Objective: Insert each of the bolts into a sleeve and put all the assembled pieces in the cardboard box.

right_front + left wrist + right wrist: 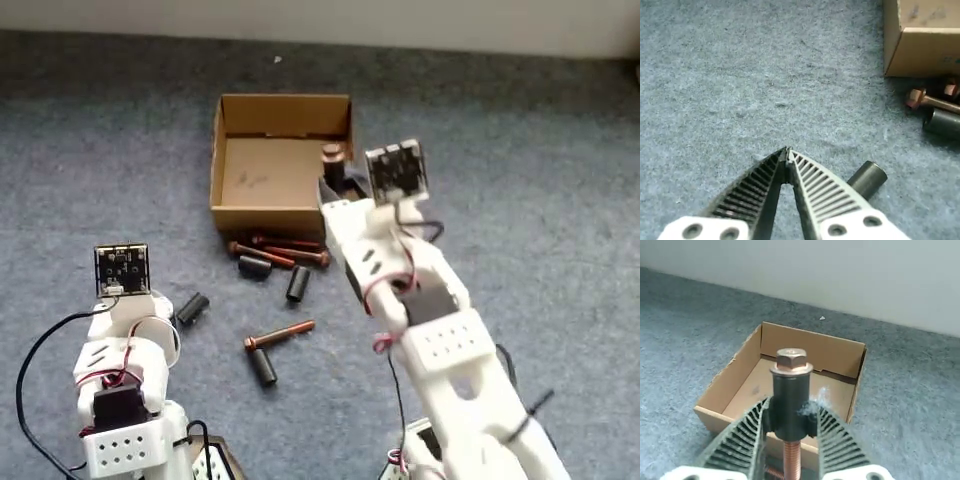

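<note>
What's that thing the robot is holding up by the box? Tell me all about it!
It is a coppery bolt pushed through a dark, smooth sleeve, held upright. The bolt's six-sided head and flange sit on the sleeve's top; its threaded end pokes out below. The right gripper squeezes the sleeve's sides, near the cardboard box.

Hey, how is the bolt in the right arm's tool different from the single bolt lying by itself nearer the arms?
The held bolt stands upright in the right tool, by the cardboard box; the lone bolt lies flat on the carpet. The held bolt wears a dark sleeve; the lone bolt is bare, with a loose sleeve beside it. Both are copper-coloured.
</note>
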Motion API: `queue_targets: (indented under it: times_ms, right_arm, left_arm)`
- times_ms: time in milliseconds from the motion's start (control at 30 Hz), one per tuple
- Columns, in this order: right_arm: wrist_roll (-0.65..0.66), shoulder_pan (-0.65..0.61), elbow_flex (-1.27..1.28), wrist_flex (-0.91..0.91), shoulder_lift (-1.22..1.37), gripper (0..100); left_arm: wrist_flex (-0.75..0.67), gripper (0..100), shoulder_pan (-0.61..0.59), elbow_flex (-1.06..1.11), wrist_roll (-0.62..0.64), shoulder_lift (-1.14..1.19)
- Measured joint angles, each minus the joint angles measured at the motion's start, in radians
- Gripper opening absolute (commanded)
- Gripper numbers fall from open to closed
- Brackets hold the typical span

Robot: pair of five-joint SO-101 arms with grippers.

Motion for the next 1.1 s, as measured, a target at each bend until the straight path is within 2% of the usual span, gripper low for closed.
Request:
queue_targets:
  times_ms: [333,533,733,1100]
  right_arm:
    - [0.0,0.008,-0.284,-0.196,0.572,1.6]
    - [0.0,0.023,-0.35,-0.201,0.709,17.0]
    - [0.0,0.025,-0.407,-0.037,0.661,17.3]
    - [0.0,0.011,-0.413,0.471,0.377,17.3]
  left_arm:
    - [0.0,2,0.0,0.0,0.0,0.0]
    - [0.0,2,0.0,0.0,0.0,0.0]
    - [0.0,2,0.0,0.0,0.0,0.0]
    - [0.0,2,0.0,0.0,0.0,0.0]
